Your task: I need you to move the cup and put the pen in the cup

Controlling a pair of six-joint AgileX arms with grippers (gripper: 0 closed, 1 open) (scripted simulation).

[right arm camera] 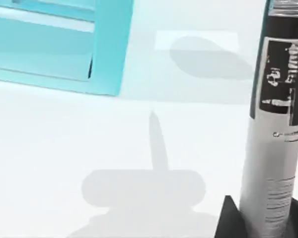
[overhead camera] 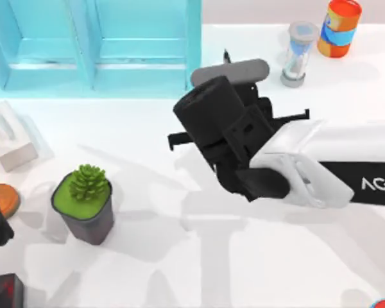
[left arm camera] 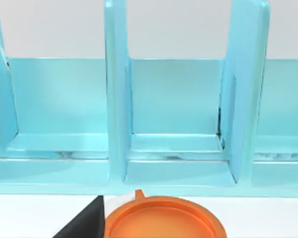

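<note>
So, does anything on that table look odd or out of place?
Nothing looks spilled or broken. The one unusual sight is the pen, held off the table at the right gripper near the middle, casting a shadow below. The potted plant, hourglass and can all stand upright.

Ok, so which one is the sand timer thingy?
Find the big blue shelf at the back of the table, then look right, past the pen my right gripper holds. The sand timer stands beside the orange-and-blue can. Unlike the can, it is see-through with grey caps and blue inside.
</note>
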